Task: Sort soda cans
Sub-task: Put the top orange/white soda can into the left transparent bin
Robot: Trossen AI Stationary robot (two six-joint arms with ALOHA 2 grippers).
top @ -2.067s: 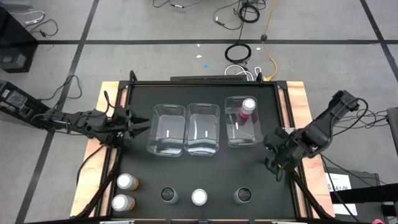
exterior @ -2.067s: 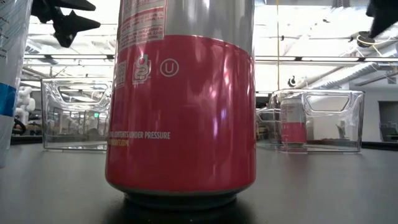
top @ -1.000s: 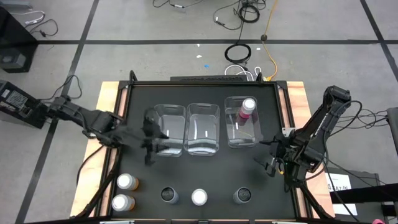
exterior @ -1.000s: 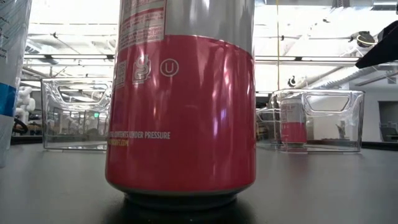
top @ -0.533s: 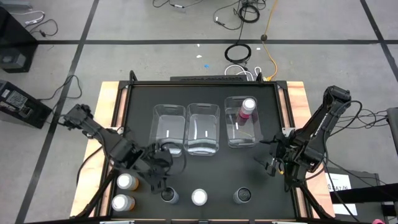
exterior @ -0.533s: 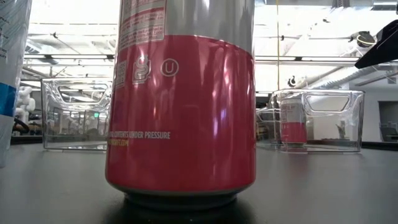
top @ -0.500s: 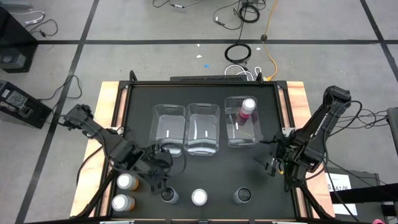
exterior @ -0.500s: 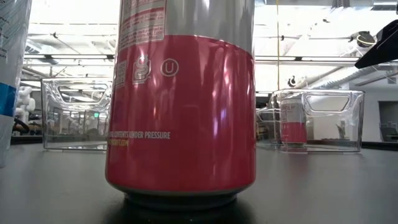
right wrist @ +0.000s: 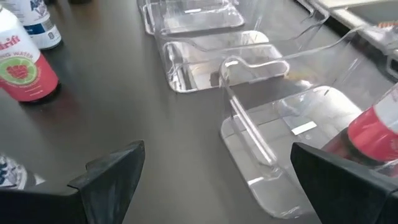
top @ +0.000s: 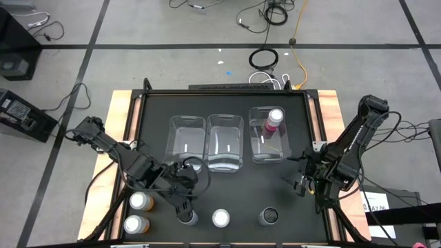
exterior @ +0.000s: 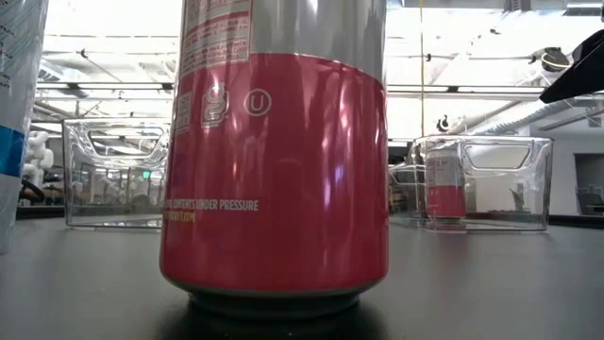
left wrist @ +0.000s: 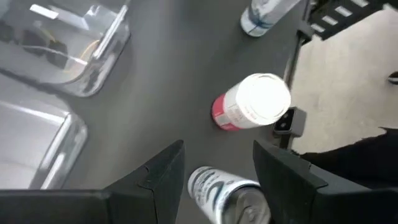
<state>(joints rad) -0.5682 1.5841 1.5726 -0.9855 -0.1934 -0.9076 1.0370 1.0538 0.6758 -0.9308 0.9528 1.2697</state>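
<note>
Five cans stand upright near the table's near edge: two orange cans, a dark-topped can with a white-and-blue label, a pink can with a pale top, and another dark-topped can. A second pink can stands in the right bin. My left gripper is open and points down over the left dark-topped can, one finger on each side, not touching it. My right gripper hangs open right of the bins.
Three clear plastic bins sit side by side at mid-table; the left and middle ones hold no cans. The pink can stands just right of the can under my left gripper. Bare black tabletop lies between bins and cans.
My left gripper has swung from beside the left bin toward the table's near edge and come down over the left dark-topped can, staying open. No can has moved.
</note>
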